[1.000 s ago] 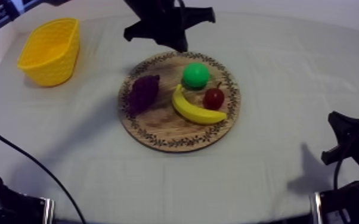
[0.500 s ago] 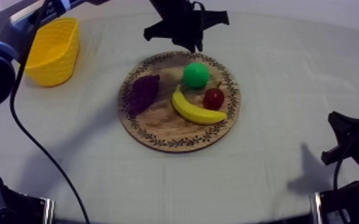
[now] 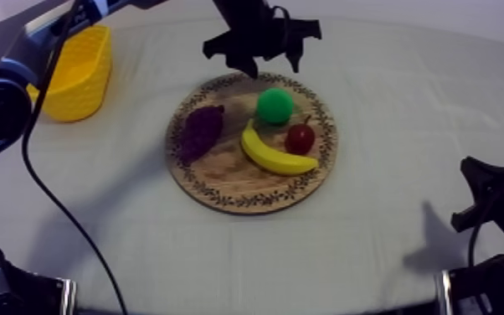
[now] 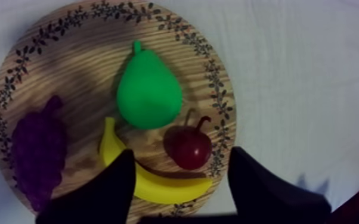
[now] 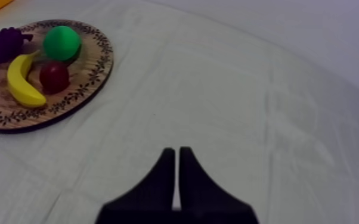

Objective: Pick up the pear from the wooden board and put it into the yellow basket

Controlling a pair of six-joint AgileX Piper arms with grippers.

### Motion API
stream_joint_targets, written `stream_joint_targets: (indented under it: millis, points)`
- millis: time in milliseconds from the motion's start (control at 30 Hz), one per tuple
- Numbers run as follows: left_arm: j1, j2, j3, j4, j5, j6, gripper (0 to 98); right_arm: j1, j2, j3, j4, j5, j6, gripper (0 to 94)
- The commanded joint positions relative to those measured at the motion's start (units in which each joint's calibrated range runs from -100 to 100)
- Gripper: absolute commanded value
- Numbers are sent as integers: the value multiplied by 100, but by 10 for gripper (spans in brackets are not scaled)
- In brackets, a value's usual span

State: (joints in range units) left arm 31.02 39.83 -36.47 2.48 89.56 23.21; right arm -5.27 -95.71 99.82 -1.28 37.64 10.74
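The green pear [image 3: 274, 106] lies on the far part of the round wooden board [image 3: 222, 180], beside the banana [image 3: 274, 153] and the small red fruit [image 3: 300, 137]. My left gripper [image 3: 272, 64] hovers open over the board's far rim, just beyond the pear, holding nothing. In the left wrist view its two fingers stand wide apart, with the pear [image 4: 149, 95] ahead of them and the red fruit [image 4: 188, 146] between the tips. The yellow basket [image 3: 71, 71] stands at the far left. Low at the right side, my right gripper [image 5: 176, 154] is shut on nothing.
A bunch of grapes [image 3: 201, 130] lies on the board's left part. From the right wrist view the board [image 5: 86, 71] and pear [image 5: 61, 43] lie far off across bare cloth. The left arm reaches in from the upper left, passing above the basket.
My left gripper has shifted a little to the right over the board's far rim and its fingers have spread from shut to open. The fruit and the right arm have not moved.
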Motion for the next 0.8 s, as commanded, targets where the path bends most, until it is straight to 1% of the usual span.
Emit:
stream_joint_targets:
  millis: [0, 67, 300, 600, 767]
  points:
    - [10, -2, 24, -5, 0, 12, 797, -1, -4, -5, -1, 2, -2, 4]
    - [16, -4, 53, -11, 0, 43, 832, -1, -4, -5, -1, 2, -2, 4]
    - [23, 20, 30, -30, 0, 107, 832, -1, -4, -5, -1, 2, -2, 4]
    - [49, 364, -172, -76, 0, 174, 928, -1, -4, -5, -1, 2, -2, 4]
    - [22, 712, -314, -88, 31, 254, 947, -1, -4, -5, -1, 2, -2, 4]
